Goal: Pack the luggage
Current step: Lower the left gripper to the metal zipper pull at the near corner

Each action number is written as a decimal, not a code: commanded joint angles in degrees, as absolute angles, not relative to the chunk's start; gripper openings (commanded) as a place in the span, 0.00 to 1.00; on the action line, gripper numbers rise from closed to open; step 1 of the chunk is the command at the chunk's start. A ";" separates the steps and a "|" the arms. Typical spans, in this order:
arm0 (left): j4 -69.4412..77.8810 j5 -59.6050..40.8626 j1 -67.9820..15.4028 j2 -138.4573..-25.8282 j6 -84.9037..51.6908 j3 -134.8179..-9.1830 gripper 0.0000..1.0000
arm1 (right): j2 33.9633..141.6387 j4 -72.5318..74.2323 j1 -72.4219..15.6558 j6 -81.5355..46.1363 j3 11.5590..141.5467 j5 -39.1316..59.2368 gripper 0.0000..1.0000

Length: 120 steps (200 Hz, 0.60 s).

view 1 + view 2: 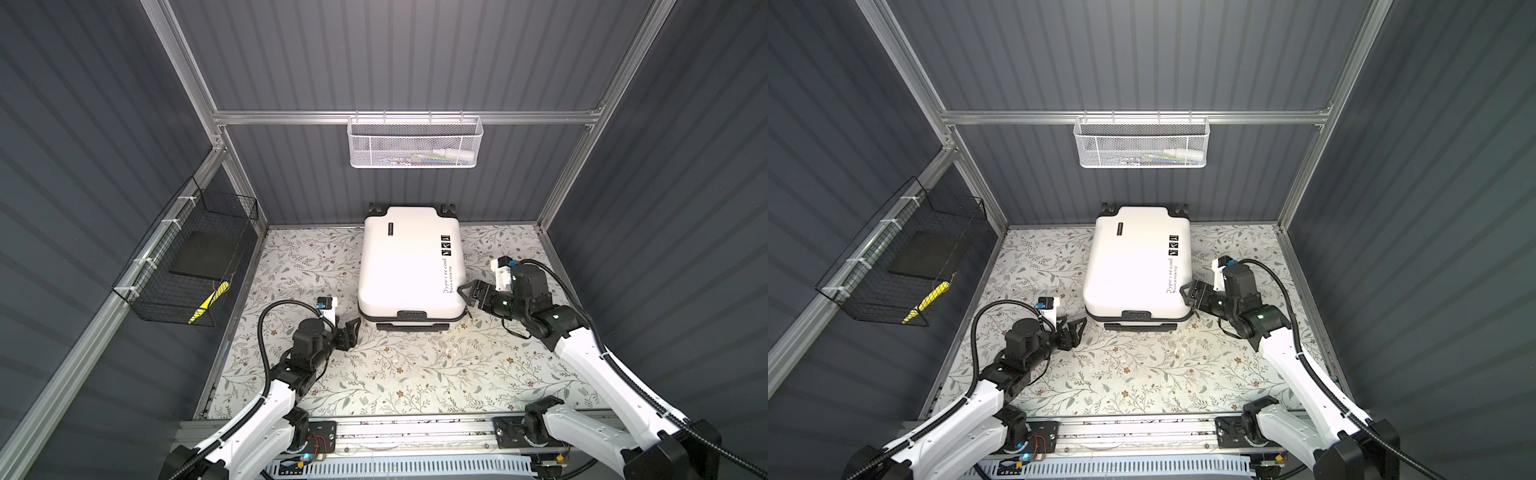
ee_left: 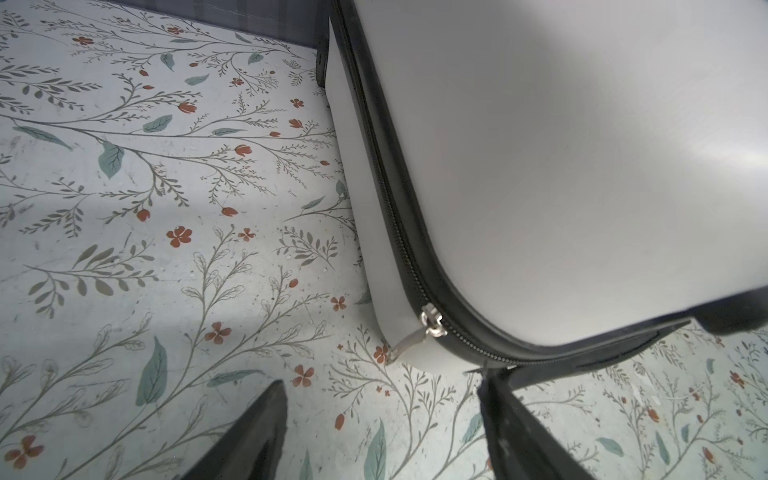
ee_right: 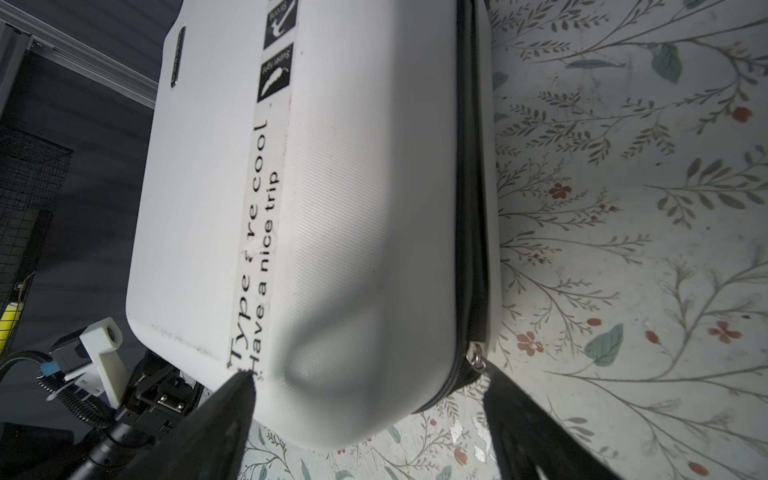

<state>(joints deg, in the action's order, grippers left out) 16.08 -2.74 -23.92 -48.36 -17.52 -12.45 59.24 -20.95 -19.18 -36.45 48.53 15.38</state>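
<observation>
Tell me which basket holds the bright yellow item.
The black wire basket on the left wall: the yellow item lies at its near end. The white mesh basket hangs on the back rail.

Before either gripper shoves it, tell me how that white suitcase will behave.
Lying flat on its shell, the luggage will probably slide over the table, not roll; its wheels face the back wall. The hard shell looks stiff, and its rounded corners may shed a grip. The zipper pull hangs loose, likely floppy.

Counts: suitcase (image 1: 409, 266) x1, mesh basket (image 1: 414, 143) x1, wire basket (image 1: 187, 257) x1, zipper pulls (image 2: 430, 324) (image 3: 477, 356) x2, plus left gripper (image 1: 351, 330) and right gripper (image 1: 464, 299), x2.
</observation>
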 commanded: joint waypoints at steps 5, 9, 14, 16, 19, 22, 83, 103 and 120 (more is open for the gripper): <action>23.42 -4.27 -23.73 -49.52 -15.69 -10.19 0.69 | 59.58 -19.97 -19.51 -36.40 50.27 15.47 0.88; 23.88 -4.28 -23.73 -49.73 -15.50 -9.95 0.68 | 59.67 -19.95 -19.51 -36.39 50.27 15.47 0.88; 24.43 -4.34 -23.74 -50.00 -15.10 -9.71 0.68 | 59.76 -19.96 -19.51 -36.39 50.28 15.47 0.88; 24.61 -4.31 -23.73 -50.12 -14.98 -9.63 0.67 | 59.81 -19.95 -19.51 -36.41 50.27 15.47 0.88; 24.74 -4.16 -23.73 -50.37 -14.79 -9.54 0.67 | 59.85 -20.00 -19.51 -36.49 50.30 15.46 0.88; 24.90 -4.14 -23.73 -50.53 -14.52 -9.50 0.66 | 59.85 -19.98 -19.52 -36.48 50.28 15.45 0.88; 33.18 -5.64 -23.73 -59.05 -11.40 -9.27 0.49 | 60.55 -20.04 -19.60 -36.65 50.36 14.91 0.88; 36.35 -6.20 -23.73 -62.44 -11.12 -9.84 0.44 | 60.69 -20.13 -19.60 -36.65 50.36 14.55 0.88; 38.88 -7.41 -23.73 -65.13 -11.03 -10.25 0.41 | 60.90 -20.27 -19.60 -36.67 50.36 14.48 0.88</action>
